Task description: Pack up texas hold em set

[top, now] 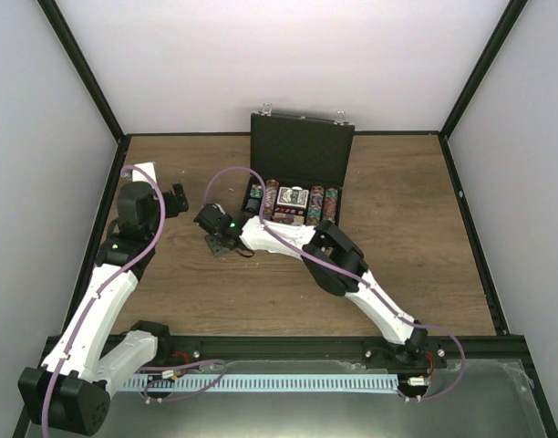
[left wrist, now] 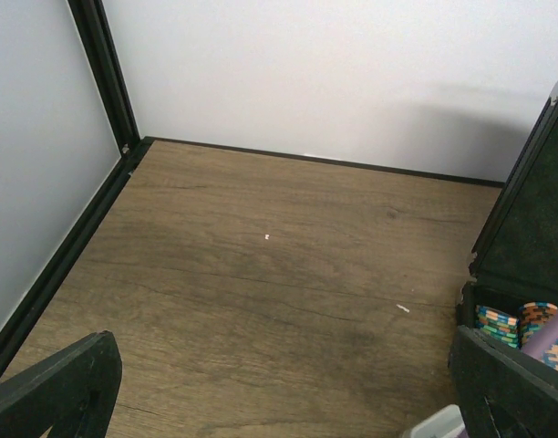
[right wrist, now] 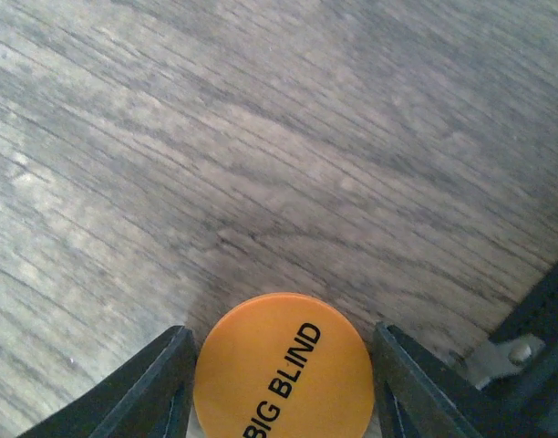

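The black hinged case (top: pixel 302 146) stands open at the back of the table, with rows of multicoloured chips (top: pixel 326 204) and a black-and-white card deck (top: pixel 294 198) in its tray. An orange disc (right wrist: pixel 284 370) printed BIG BLIND lies flat on the wood. My right gripper (right wrist: pixel 284 388) is down over it, one finger (right wrist: pixel 151 392) at each side; a thin gap still shows on the right. In the top view the right gripper (top: pixel 222 245) sits left of the case's front. My left gripper (top: pixel 176 201) hovers wide open over bare wood, and its own view catches the case's edge (left wrist: pixel 534 219).
Black frame rails (top: pixel 101 210) and white walls close in the table on three sides. In the left wrist view, bare wood (left wrist: pixel 279 274) stretches to the back-left corner. The right arm (top: pixel 343 265) lies diagonally across the table's middle.
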`<action>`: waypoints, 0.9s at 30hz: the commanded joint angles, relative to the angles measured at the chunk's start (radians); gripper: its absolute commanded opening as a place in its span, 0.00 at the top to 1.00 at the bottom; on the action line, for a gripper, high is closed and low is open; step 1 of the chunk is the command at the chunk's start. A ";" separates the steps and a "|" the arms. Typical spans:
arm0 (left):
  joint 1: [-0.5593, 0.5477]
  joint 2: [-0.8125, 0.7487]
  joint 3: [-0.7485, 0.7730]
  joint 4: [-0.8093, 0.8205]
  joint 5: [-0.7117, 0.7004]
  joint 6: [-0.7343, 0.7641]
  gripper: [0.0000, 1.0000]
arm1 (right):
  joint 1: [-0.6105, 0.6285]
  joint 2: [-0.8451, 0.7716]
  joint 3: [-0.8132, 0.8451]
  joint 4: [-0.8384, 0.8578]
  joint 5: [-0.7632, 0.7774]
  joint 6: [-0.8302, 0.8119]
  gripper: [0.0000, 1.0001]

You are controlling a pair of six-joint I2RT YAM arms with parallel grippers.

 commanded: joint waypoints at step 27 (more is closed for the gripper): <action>-0.018 0.016 0.006 0.000 0.021 0.004 0.00 | 0.091 -0.401 -0.690 -0.125 -0.125 0.158 0.36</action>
